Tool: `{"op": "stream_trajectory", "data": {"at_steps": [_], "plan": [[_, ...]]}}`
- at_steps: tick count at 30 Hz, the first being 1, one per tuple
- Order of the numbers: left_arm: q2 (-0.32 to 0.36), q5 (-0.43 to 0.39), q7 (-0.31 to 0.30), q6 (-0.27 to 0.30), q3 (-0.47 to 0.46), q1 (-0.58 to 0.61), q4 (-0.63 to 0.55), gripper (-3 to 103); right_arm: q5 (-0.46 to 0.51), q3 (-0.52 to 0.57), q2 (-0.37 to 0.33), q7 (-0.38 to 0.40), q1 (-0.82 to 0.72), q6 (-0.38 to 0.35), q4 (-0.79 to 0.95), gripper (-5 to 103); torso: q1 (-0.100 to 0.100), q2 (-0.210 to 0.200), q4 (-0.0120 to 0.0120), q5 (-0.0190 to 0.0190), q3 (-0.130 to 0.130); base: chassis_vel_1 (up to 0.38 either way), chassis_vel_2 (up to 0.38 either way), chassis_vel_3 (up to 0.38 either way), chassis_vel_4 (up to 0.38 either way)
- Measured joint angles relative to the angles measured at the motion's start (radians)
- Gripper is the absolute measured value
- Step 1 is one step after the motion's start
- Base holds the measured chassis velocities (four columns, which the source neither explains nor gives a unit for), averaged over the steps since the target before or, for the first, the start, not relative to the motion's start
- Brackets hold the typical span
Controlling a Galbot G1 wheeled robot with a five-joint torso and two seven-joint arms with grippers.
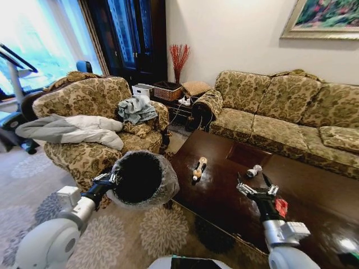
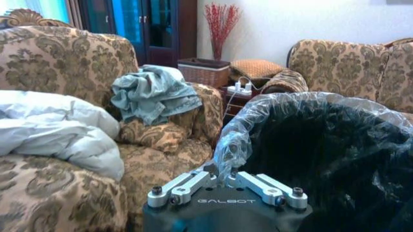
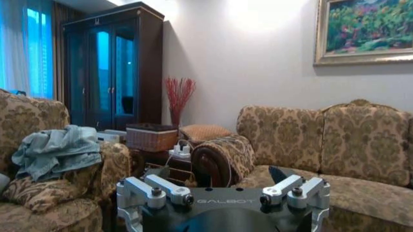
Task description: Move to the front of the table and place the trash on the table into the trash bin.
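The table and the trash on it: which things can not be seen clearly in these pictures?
- Red can: head view, partly behind the right end effector.
- Green wrapper: cut off by the edge.
- Trash bin base: hidden by its own bag.
- Table legs: hidden under the top.

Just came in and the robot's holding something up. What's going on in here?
It is clearing a coffee table. The left gripper holds the black trash bin up by its bag-lined rim beside the table. The right gripper, jaws open, hovers over the table near a small silver can, with a tan bottle nearby.
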Motion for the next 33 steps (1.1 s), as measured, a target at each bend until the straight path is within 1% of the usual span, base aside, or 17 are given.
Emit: {"op": "stream_trajectory", "data": {"at_steps": [6,8,10,11,12,15,16,18,19,20,22,23,24,25,26,28,33], "plan": [[-0.002,0.000,-0.001,0.000,0.012,-0.006,0.000,3,-0.001,-0.023,-0.005,0.006,0.026,-0.006,-0.020,100,0.000,0.000,0.0001,0.0000,0.000,-0.133,0.151,0.153,-0.120],[-0.004,0.000,-0.002,0.000,0.016,-0.006,0.000,3,0.002,-0.047,-0.011,0.025,0.055,-0.037,-0.035,100,0.000,0.000,-0.0001,-0.0001,0.000,-0.067,0.089,0.078,-0.059],[-0.004,0.000,-0.002,0.000,0.018,-0.004,0.000,3,0.028,-0.129,-0.032,0.100,0.120,-0.103,-0.066,100,0.000,0.000,-0.0001,0.0001,0.000,0.000,0.000,0.000,0.000],[-0.003,0.001,-0.002,0.000,0.019,-0.003,0.000,3,0.042,-0.159,-0.038,0.135,0.145,-0.128,-0.079,100,0.000,0.000,0.0004,0.0004,0.000,0.000,0.000,0.000,0.000],[-0.003,0.001,-0.002,0.000,0.019,-0.003,0.000,3,0.042,-0.159,-0.038,0.135,0.145,-0.128,-0.079,100,0.000,0.000,0.0004,0.0004,0.000,0.000,0.000,0.000,0.000],[0.017,0.005,-0.007,0.002,0.035,-0.007,0.000,3,0.084,-0.289,-0.046,0.297,0.216,-0.219,-0.143,100,-0.001,0.000,0.0012,0.0000,-0.001,0.000,0.000,0.000,0.000],[0.017,0.005,-0.007,0.002,0.035,-0.007,0.000,3,0.084,-0.289,-0.046,0.297,0.216,-0.219,-0.143,100,-0.001,0.000,0.0012,0.0000,-0.001,0.000,0.000,0.000,0.000],[0.044,0.001,-0.011,0.008,0.054,-0.024,0.000,3,0.092,-0.332,-0.041,0.369,0.228,-0.240,-0.178,100,-0.001,0.000,0.0005,-0.0002,-0.001,0.000,0.000,0.000,0.000],[0.075,-0.011,-0.012,0.015,0.068,-0.043,0.000,3,0.108,-0.361,-0.036,0.430,0.245,-0.259,-0.218,100,-0.001,0.000,-0.0006,-0.0003,-0.001,0.000,0.000,0.000,0.000],[0.094,-0.019,-0.012,0.017,0.071,-0.050,0.000,3,0.129,-0.375,-0.035,0.464,0.266,-0.269,-0.248,100,-0.001,0.000,-0.0008,-0.0004,-0.001,0.000,0.000,0.000,0.000],[0.102,-0.022,-0.013,0.017,0.071,-0.052,0.000,3,0.138,-0.380,-0.034,0.475,0.274,-0.273,-0.259,100,-0.001,0.000,-0.0008,-0.0003,-0.001,0.000,0.000,0.000,0.000],[0.132,-0.033,-0.014,0.017,0.071,-0.057,0.000,3,0.184,-0.395,-0.030,0.515,0.312,-0.287,-0.302,100,0.000,0.000,0.0001,0.0002,0.000,0.000,0.000,0.000,0.000],[0.155,-0.045,-0.015,0.017,0.071,-0.067,0.000,3,0.215,-0.400,-0.026,0.531,0.332,-0.291,-0.323,100,0.000,0.000,0.0008,0.0002,0.000,0.000,0.000,0.000,0.000],[0.155,-0.045,-0.015,0.017,0.071,-0.067,0.000,3,0.215,-0.400,-0.026,0.531,0.332,-0.291,-0.323,100,0.000,0.000,0.0008,0.0002,0.000,0.000,0.000,0.000,0.000],[0.178,-0.057,-0.015,0.017,0.070,-0.077,0.000,3,0.242,-0.406,-0.022,0.544,0.350,-0.297,-0.344,100,0.000,0.000,-0.0003,0.0002,0.000,0.000,0.000,0.000,0.000],[0.211,-0.077,-0.017,0.017,0.064,-0.085,0.000,3,0.289,-0.439,-0.020,0.566,0.401,-0.308,-0.401,100,0.000,0.000,-0.0002,-0.0001,0.000,0.000,0.000,0.000,0.000],[0.239,-0.094,-0.024,0.017,0.060,-0.093,0.000,3,0.325,-0.498,-0.021,0.578,0.480,-0.317,-0.523,100,0.000,0.000,0.0007,0.0000,0.000,0.000,0.000,0.000,0.000]]}}
